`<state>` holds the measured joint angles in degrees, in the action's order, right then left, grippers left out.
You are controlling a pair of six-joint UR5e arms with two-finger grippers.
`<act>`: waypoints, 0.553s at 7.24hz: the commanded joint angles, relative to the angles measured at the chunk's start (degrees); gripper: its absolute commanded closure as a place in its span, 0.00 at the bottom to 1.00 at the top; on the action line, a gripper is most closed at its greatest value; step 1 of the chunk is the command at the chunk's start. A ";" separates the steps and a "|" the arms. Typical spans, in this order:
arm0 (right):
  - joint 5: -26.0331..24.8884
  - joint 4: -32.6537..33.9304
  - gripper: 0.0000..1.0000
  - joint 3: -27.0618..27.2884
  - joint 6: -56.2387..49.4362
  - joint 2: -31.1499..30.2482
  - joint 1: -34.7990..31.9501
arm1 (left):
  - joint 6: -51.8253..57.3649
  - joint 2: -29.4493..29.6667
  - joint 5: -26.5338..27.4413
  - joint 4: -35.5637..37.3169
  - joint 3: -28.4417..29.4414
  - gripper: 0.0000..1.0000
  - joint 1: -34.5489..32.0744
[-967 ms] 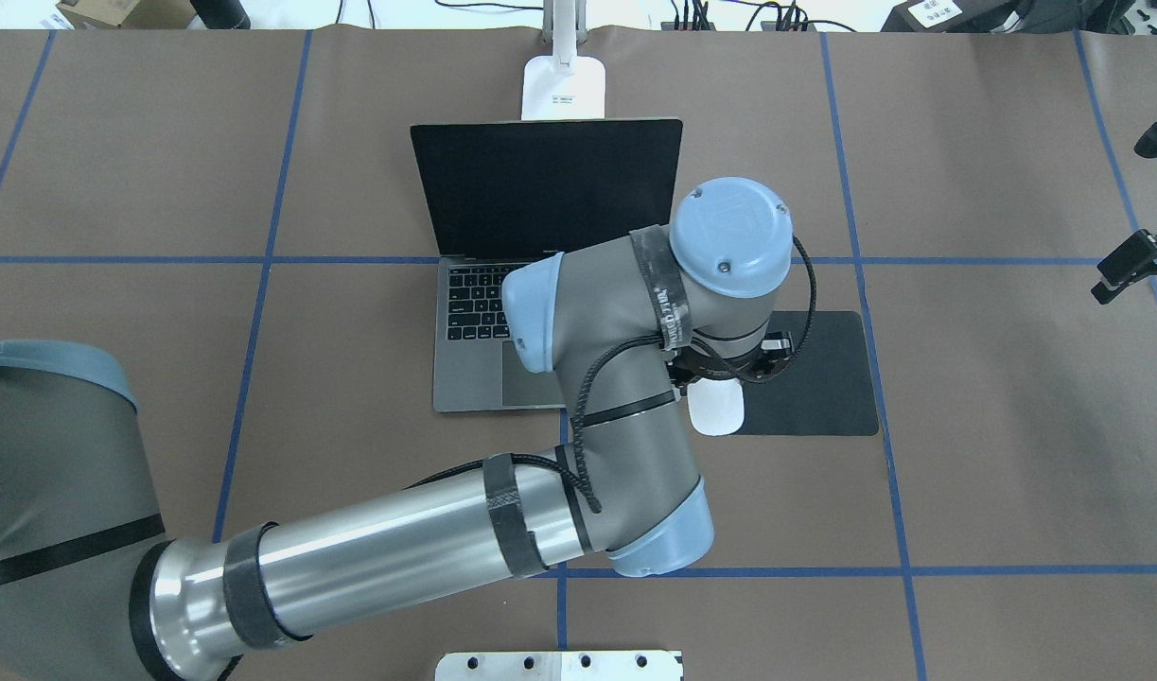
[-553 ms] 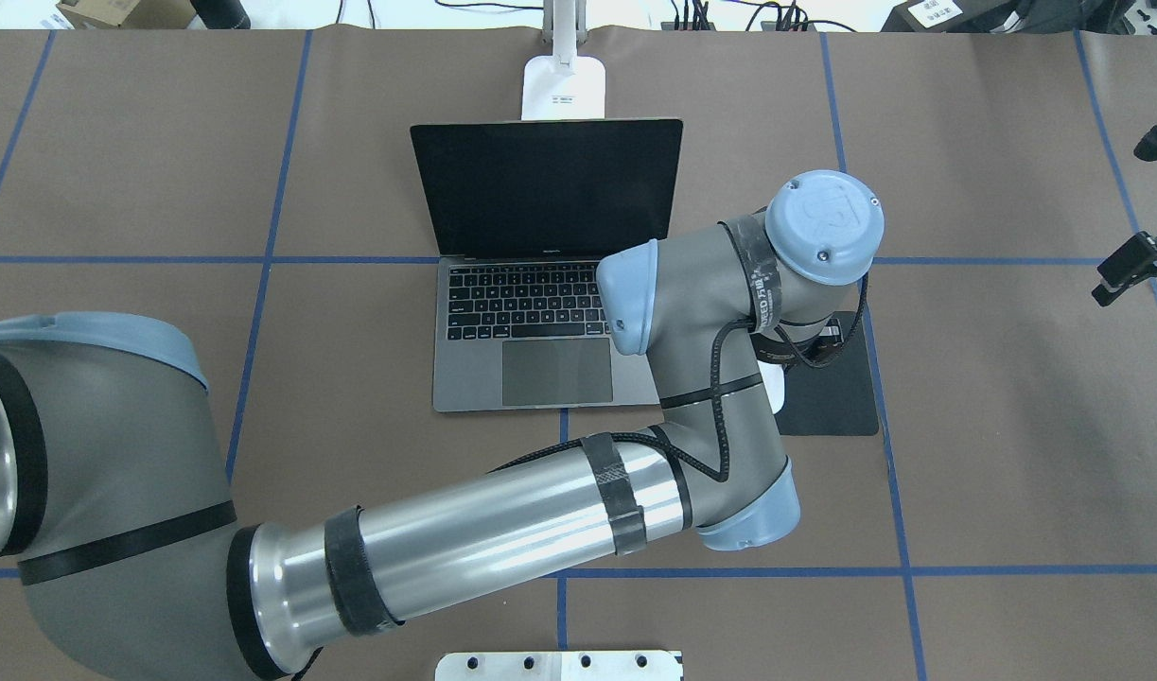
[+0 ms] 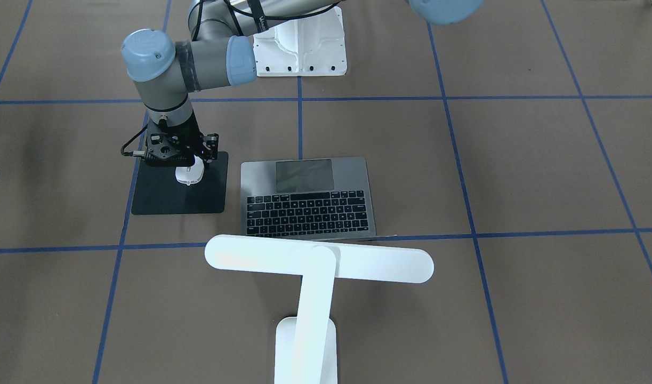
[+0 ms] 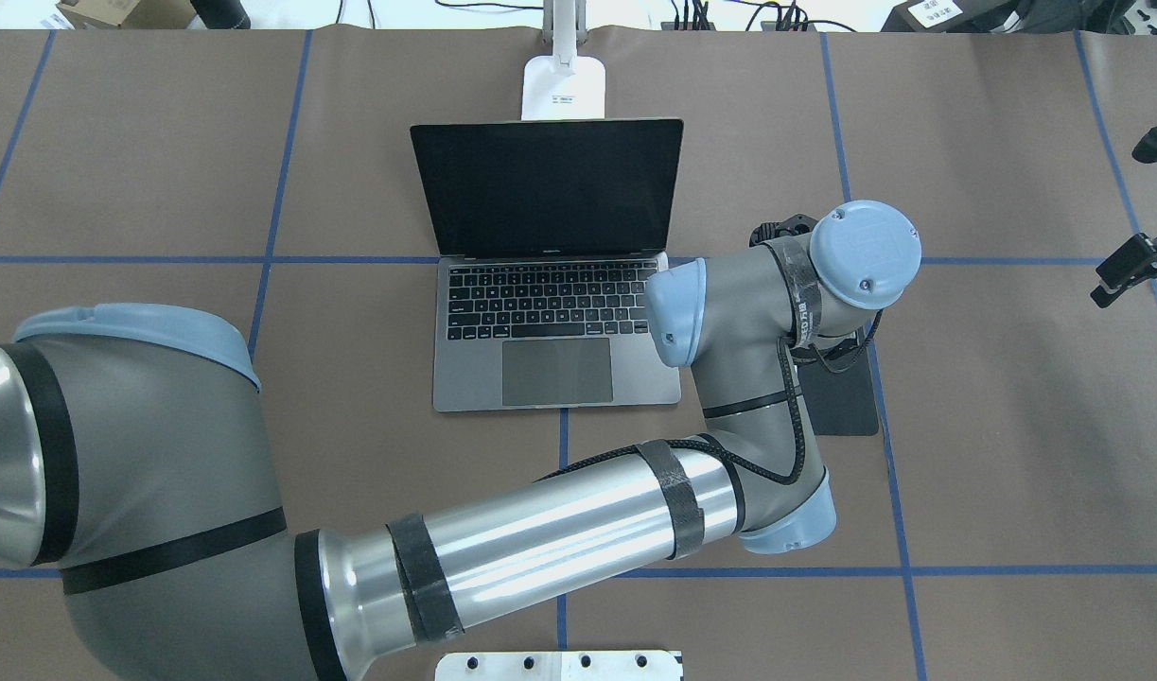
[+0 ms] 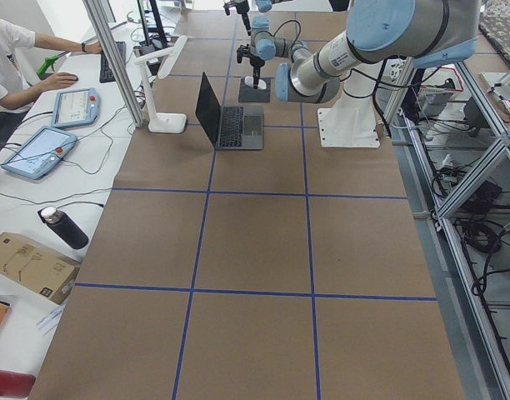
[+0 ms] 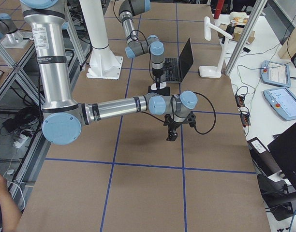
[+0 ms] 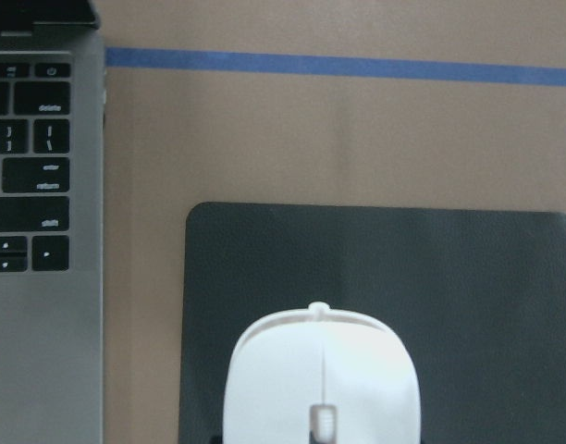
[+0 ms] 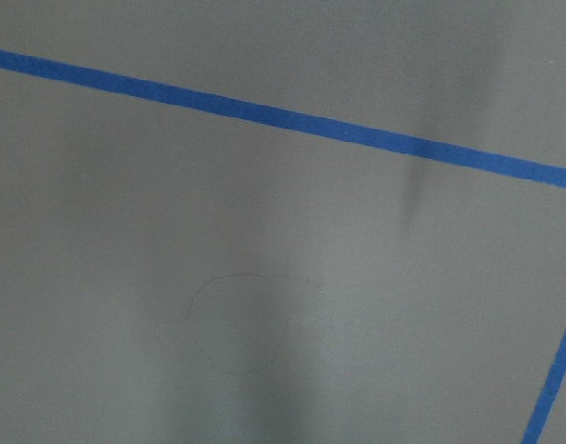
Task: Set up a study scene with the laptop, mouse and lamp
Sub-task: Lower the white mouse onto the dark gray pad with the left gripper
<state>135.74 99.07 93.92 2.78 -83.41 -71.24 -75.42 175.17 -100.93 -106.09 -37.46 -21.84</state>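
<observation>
The open dark grey laptop [image 4: 554, 350] sits mid-table, and I also see its keyboard from the front [image 3: 310, 200]. Behind its screen stands the white lamp [image 3: 320, 261] on its base [image 4: 564, 85]. My left arm reaches across to the black mat [image 3: 166, 200] beside the laptop. There my left gripper [image 3: 191, 166] is shut on the small white mouse [image 3: 188, 176], held low over the mat's robot-side part. I cannot tell whether it touches the mat. The left wrist view shows the mouse [image 7: 322, 379] over the mat [image 7: 449, 268]. My right gripper [image 4: 1129, 267] hangs at the table's right edge, open.
The white bolted pedestal [image 3: 299, 48] stands at the robot's side of the table. Blue tape lines [image 4: 559, 571] divide the brown surface. In the exterior left view a person [image 5: 9, 50] sits at a side desk with tablets [image 5: 38, 150].
My left arm swung right and slightly away from the robot, carrying the mouse from the mat's left edge to over the mat. The right gripper stayed put.
</observation>
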 commanded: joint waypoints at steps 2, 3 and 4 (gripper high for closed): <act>0.49 -0.02 0.01 -0.23 0.03 0.00 0.13 | 0.27 1.40 2.14 -3.07 4.67 0.35 1.18; 0.49 -0.02 0.01 -0.23 0.12 0.00 0.40 | 0.27 1.40 2.23 -3.16 5.02 0.34 1.18; 0.49 -0.02 0.01 -0.40 0.12 0.00 0.40 | 0.18 1.49 2.14 -3.16 5.03 0.30 1.18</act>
<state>136.20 99.06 93.65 2.87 -83.41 -70.94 -75.16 176.55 -98.82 -109.12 -32.69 -20.70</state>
